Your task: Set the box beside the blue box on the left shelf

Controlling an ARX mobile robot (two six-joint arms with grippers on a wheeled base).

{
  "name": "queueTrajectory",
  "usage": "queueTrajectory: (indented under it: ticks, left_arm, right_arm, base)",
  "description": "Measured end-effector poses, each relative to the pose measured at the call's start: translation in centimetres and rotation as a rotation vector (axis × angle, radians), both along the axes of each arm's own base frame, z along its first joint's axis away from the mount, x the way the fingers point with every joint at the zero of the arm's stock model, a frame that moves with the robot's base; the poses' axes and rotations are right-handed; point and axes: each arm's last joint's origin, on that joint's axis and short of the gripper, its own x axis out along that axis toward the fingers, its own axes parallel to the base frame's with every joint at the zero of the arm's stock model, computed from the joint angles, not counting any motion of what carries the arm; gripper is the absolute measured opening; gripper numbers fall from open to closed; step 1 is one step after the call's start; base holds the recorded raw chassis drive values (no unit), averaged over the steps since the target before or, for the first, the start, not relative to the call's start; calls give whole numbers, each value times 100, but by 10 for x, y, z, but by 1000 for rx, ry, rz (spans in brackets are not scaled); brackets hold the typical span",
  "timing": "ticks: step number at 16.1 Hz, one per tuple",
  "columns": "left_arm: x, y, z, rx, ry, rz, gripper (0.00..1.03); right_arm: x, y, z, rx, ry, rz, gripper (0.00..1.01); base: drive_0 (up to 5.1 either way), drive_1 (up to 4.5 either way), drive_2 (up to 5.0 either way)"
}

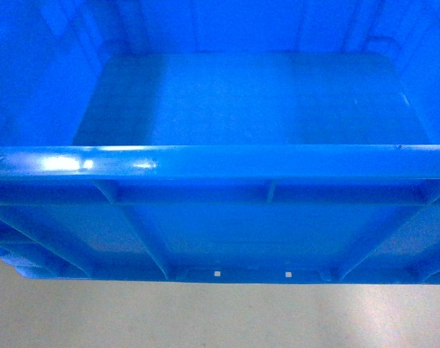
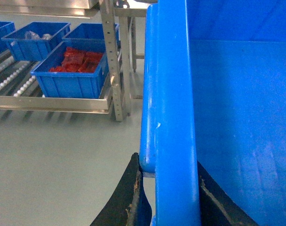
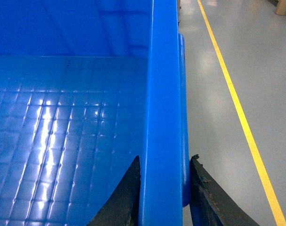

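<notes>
While the box [image 1: 227, 109] hangs empty above the grey floor [image 1: 205, 312], left gripper [image 2: 168, 188] and right gripper [image 3: 164, 188] each clamp a side rim. At ten o'clock in the left wrist view, the left shelf [image 2: 48, 102] carries a blue bin [image 2: 72, 80] of red packets [image 2: 79, 61].

Black, tapered fingers [image 2: 128, 202] on the left gripper [image 2: 168, 200], edges scuffed pale; same worn black pads [image 3: 206, 197] on the right gripper [image 3: 164, 197], chipped at five o'clock.
</notes>
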Motion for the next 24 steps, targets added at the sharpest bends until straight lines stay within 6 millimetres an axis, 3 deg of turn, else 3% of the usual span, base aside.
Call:
queueTrajectory:
  ticks: [17,24]
  left_arm:
    - [0,0,0,0,0,-2,18]
    - [0,0,0,-1,2,-2,18]
  right_arm:
    - [0,0,0,0,1,0,21]
    - [0,0,0,-1,3,-1,21]
  base:
    - [5,411,-401]
    - [-145,68,68]
